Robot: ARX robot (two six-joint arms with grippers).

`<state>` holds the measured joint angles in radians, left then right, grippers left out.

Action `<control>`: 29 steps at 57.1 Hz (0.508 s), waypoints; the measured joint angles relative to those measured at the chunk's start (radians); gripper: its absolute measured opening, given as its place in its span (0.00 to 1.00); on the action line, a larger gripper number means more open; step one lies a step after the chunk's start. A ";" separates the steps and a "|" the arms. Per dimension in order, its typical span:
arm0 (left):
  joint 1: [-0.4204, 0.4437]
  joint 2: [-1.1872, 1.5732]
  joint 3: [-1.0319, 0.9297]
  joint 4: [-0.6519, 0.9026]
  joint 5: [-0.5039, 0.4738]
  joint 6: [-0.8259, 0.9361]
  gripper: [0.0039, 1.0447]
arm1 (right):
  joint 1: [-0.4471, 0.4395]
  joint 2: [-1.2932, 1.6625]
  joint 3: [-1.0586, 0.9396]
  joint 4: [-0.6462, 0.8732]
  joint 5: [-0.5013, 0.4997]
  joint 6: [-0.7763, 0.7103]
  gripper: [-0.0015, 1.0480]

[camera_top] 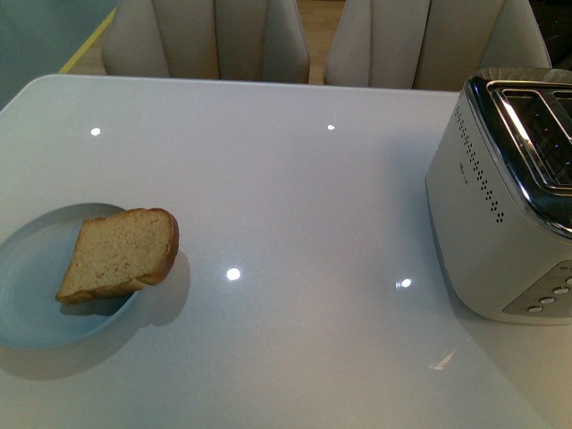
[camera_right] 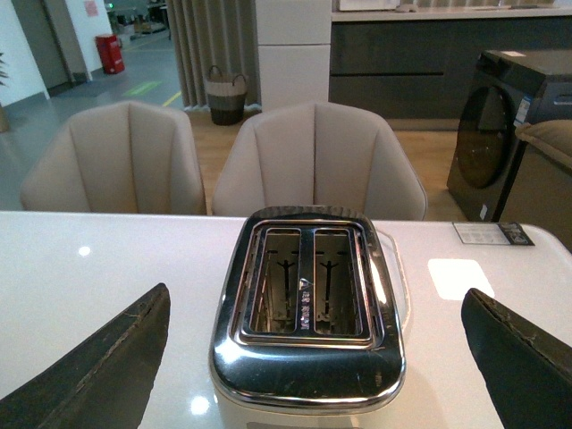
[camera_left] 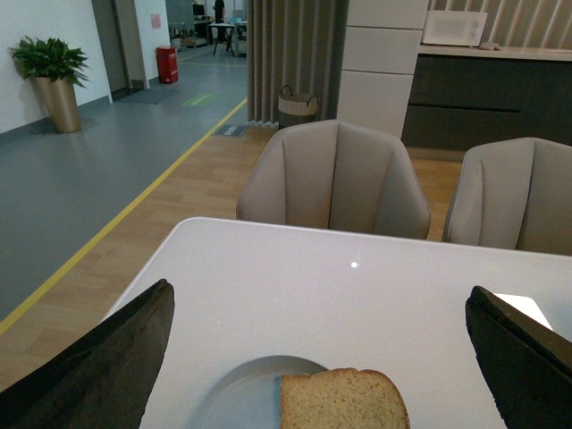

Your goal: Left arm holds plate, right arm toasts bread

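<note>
Pale plate [camera_top: 31,299] holds bread [camera_top: 121,255], maybe tilted; toaster [camera_top: 487,214] well apart.

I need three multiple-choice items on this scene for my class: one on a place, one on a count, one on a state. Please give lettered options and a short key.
1. In the front view, where does the toaster stand relative to the plate?
A. To its left
B. To its right
C. On top of it

2. How many slots does the toaster have?
A. One
B. Two
C. Four

3. What state are the slots in?
A. Both empty
B. One filled
C. Both filled

Key:
1 B, as the toaster is at the right edge and the plate at the left.
2 B, as the right wrist view shows two side by side.
3 A, as only bare wire guides show inside, and the bread lies on the plate.
</note>
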<state>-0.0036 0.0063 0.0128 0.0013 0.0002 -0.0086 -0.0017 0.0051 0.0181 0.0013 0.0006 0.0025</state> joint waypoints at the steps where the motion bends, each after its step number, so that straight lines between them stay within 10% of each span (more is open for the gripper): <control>1: 0.000 0.000 0.000 0.000 0.000 0.000 0.93 | 0.000 0.000 0.000 0.000 0.000 0.000 0.91; 29: 0.000 0.000 0.000 0.000 0.000 0.000 0.93 | 0.000 0.000 0.000 0.000 0.000 0.000 0.91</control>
<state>-0.0036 0.0063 0.0128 0.0013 0.0002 -0.0086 -0.0017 0.0051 0.0181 0.0013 0.0006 0.0025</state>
